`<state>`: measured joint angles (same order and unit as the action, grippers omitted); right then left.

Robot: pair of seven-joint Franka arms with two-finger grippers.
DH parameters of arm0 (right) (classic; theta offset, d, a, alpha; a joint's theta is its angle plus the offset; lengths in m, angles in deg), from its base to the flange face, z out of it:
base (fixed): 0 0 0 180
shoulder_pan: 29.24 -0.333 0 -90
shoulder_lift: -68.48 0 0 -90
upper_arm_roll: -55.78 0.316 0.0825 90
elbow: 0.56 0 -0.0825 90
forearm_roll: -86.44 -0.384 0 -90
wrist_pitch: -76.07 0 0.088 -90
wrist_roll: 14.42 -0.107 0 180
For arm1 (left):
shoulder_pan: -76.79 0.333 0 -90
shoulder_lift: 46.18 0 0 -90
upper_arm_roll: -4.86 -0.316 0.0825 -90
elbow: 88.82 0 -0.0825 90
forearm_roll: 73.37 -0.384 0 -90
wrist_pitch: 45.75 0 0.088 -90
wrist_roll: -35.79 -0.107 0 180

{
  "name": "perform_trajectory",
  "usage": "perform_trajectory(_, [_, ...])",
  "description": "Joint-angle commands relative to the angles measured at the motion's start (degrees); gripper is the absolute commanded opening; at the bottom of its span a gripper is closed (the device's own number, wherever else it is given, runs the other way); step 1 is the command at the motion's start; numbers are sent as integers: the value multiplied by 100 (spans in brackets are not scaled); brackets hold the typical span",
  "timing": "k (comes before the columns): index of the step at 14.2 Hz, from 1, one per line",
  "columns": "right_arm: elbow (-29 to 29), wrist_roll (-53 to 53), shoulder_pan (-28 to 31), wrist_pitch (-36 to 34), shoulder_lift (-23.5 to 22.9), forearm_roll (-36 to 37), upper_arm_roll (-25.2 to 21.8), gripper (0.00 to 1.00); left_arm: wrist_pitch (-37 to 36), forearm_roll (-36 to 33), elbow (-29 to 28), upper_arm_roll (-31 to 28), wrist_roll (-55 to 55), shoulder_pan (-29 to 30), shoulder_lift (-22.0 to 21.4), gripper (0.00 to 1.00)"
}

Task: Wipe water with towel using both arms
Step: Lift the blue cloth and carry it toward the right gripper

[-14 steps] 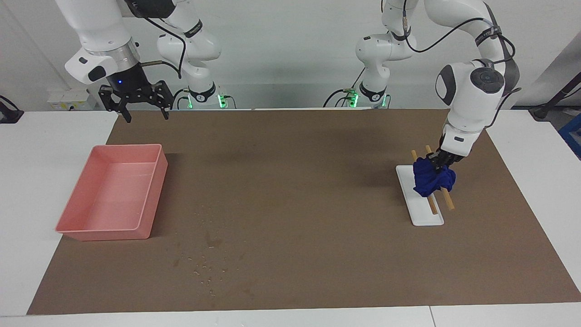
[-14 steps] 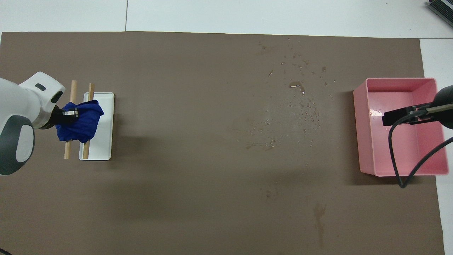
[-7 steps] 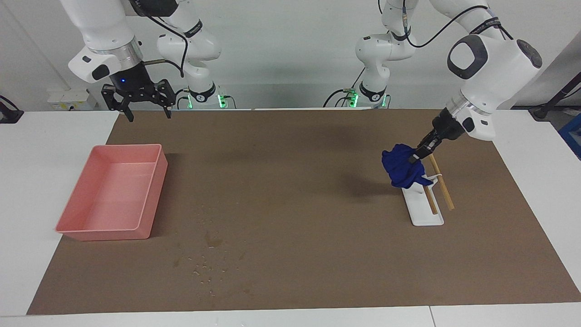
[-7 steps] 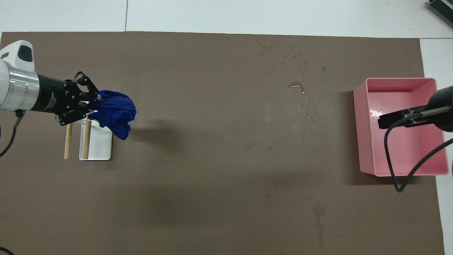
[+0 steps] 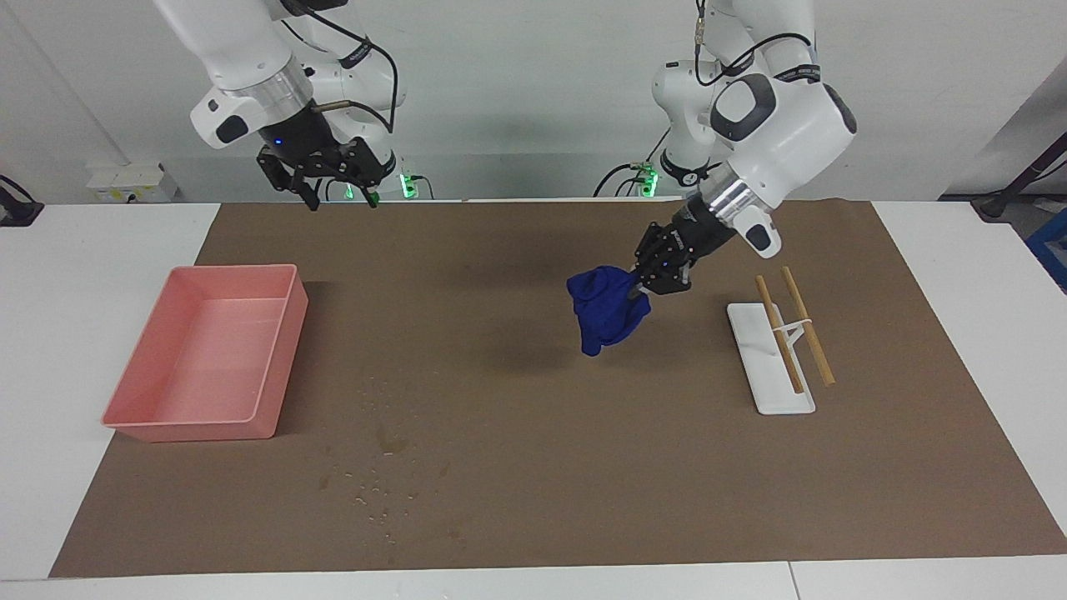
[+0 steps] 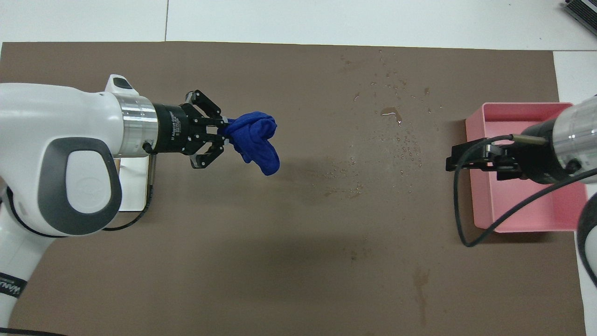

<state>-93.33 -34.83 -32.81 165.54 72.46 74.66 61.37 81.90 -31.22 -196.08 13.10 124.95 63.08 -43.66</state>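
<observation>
Going left to right across the facing view: the right end effector [image 5: 338, 193] hangs with its fingers spread and nothing in them, over the brown mat at the worktop edge nearest the robots, and this arm is moving toward the towel. Below it, one shallow pink plastic tray [image 5: 208, 364] sits toward the right arm's end of the worktop [image 5: 50, 333]. Beside the tray, toward the edge farthest from the robots, lies the water [image 5: 379, 487]: one scatter of small droplets and dark wet spots. Above the middle of the mat, the left end effector [image 5: 643, 282] is clenched on one crumpled navy-blue cloth towel [image 5: 607, 309], which dangles clear of the surface. One white rack [image 5: 767, 367] with two wooden rods [image 5: 793, 333] stands toward the left arm's end.

The step appears to be bringing the towel to the right gripper. Next, it likely needs passing over to that gripper.
</observation>
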Motion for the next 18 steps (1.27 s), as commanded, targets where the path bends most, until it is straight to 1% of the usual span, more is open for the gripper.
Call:
perform_trajectory(1, [-206, -341, -91, 27, 190, -210, 4, 100, 714, 268, -137, -85, 828, -507, -120, 0])
perform_trajectory(2, [-258, -385, -100, 36, 208, -228, 4, 100, 909, 277, -137, -85, 1040, -701, -102, 0])
perform_trajectory(4, [-398, -1066, -92, 254, 243, -726, 4, 100, 1007, 277, -137, -85, 1234, -887, -93, 0])
perform_trajectory(6, [-898, -1937, -100, 902, 435, -1175, 4, 100, 1007, 277, -137, -77, 1402, -966, -137, 0])
perform_trajectory(7, [-1075, -2498, -100, 1219, 497, -1630, 4, 100, 1007, 277, -137, -76, 1437, -1001, -146, 0])
perform_trajectory(8, [-1172, -3086, -92, 1457, 506, -1956, 4, 100, 1007, 285, -137, -76, 1472, -1028, -155, 0])
perform_trajectory(9, [-1208, -3536, -83, 1703, 507, -2134, 4, 100, 999, 286, -137, -76, 1490, -1063, -163, 0])
perform_trajectory(10, [-1234, -3871, -91, 1923, 489, -2240, 4, 100, 990, 286, -137, -76, 1534, -1089, -172, 0])
perform_trajectory(11, [-1365, -4222, -100, 2178, 472, -2493, 4, 100, 990, 286, -129, -76, 1578, -1098, -207, 0])
perform_trajectory(12, [-1497, -4496, -109, 2450, 471, -2783, 4, 100, 990, 286, -128, -68, 1613, -1133, -251, 0])
perform_trajectory(13, [-1611, -4655, -179, 2653, 463, -2925, 13, 100, 1007, 286, -128, -76, 1666, -1238, -286, 0])
perform_trajectory(14, [-1682, -4761, -362, 2881, 428, -3005, 13, 100, 1025, 286, -111, -76, 1683, -1265, -313, 0])
perform_trajectory(16, [-1806, -5094, -565, 3627, 314, -3408, 13, 100, 1296, 286, -85, -68, 1692, -1423, -330, 0])
perform_trajectory(17, [-1806, -5166, -740, 3839, 235, -3427, 13, 100, 1350, 286, -85, -68, 1692, -1502, -330, 0])
perform_trajectory(18, [-1806, -5193, -777, 3876, 217, -3427, 4, 100, 1446, 286, -85, -68, 1692, -1633, -330, 0])
